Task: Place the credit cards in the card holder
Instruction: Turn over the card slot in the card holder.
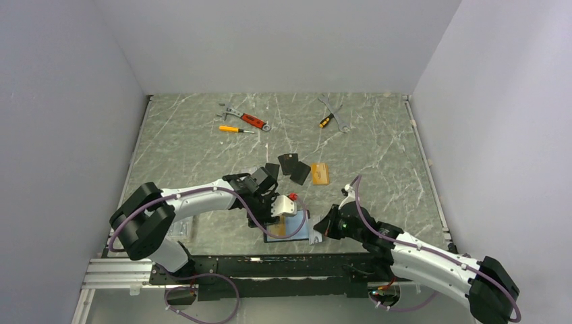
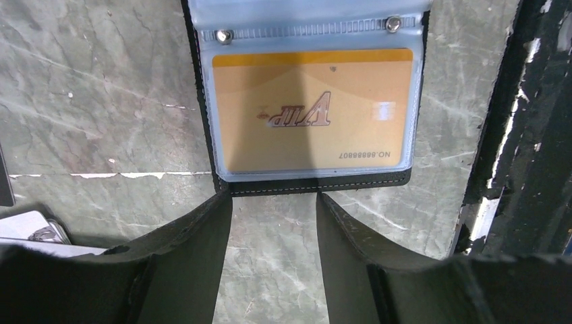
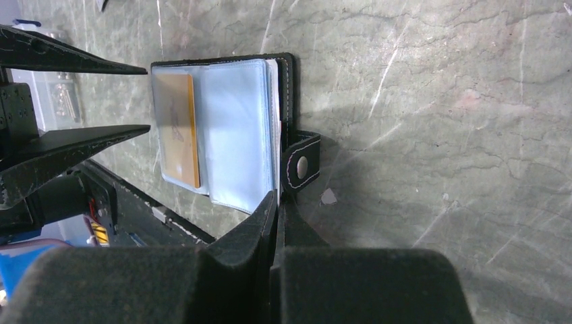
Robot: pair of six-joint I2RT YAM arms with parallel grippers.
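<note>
The black card holder lies open near the table's front edge, its clear sleeves up. A gold-orange VIP credit card sits inside one clear sleeve. My left gripper is open just short of the holder's stitched edge, with only bare table between its fingers. My right gripper is shut on the edge of the holder's clear sleeves, next to the snap strap. Loose credit cards lie farther back: four black ones and a gold-orange one.
Tools lie at the back: a red-handled wrench, an orange screwdriver, a spanner and a small screwdriver. The black mounting rail runs along the near edge, close to the holder. White walls close in three sides.
</note>
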